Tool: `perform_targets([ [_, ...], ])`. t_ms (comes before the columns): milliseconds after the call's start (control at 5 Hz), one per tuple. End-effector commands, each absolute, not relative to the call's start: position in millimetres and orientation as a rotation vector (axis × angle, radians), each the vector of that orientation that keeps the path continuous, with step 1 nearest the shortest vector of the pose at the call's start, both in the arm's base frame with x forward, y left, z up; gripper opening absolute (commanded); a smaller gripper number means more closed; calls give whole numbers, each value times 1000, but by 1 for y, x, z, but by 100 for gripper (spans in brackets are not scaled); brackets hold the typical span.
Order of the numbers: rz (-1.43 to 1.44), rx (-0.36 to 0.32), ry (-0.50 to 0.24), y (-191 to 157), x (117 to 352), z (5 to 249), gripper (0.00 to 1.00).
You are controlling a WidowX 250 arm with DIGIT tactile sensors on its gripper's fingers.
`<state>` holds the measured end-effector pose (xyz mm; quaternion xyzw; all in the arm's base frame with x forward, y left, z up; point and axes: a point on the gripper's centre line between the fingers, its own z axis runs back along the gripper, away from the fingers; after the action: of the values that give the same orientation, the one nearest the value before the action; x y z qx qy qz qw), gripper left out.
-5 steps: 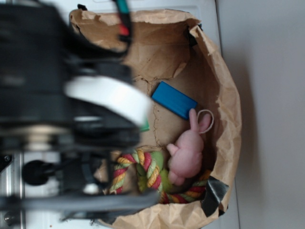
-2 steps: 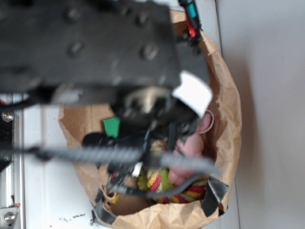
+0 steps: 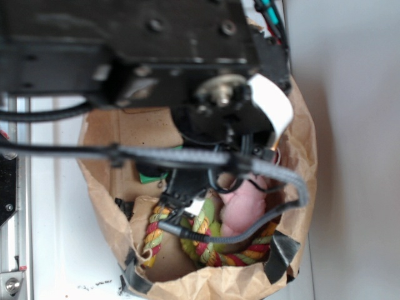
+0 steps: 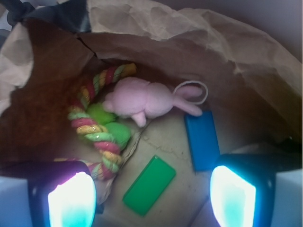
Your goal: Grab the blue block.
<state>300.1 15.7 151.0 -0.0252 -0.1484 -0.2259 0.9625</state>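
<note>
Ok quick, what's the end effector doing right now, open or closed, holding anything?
End effector: open and empty, fingers spread above the bag floor, with the blue block by the right finger.

Paper bag (image 4: 199,33) contains all items. Plush rabbit (image 4: 142,99) at centre; rope toy (image 4: 97,127) at 9 o'clock; two blocks at 5 and 6 o'clock.

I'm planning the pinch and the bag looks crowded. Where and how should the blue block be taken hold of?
Probably from above, across the two long edges of the blue block, near the end away from the pink bunny, whose ear reaches the far end. It lies flat, and the open gripper is not yet centred over it.
</note>
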Motion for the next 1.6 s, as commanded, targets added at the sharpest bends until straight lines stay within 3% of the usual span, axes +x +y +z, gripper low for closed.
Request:
perform_targets([
  [0, -465, 26, -313, 22, 312, 144, 100],
  [200, -459, 83, -296, 19, 288, 140, 100],
  [1000, -459, 83, -296, 19, 288, 140, 100],
  [1400, -465, 118, -277, 44, 325, 122, 100],
])
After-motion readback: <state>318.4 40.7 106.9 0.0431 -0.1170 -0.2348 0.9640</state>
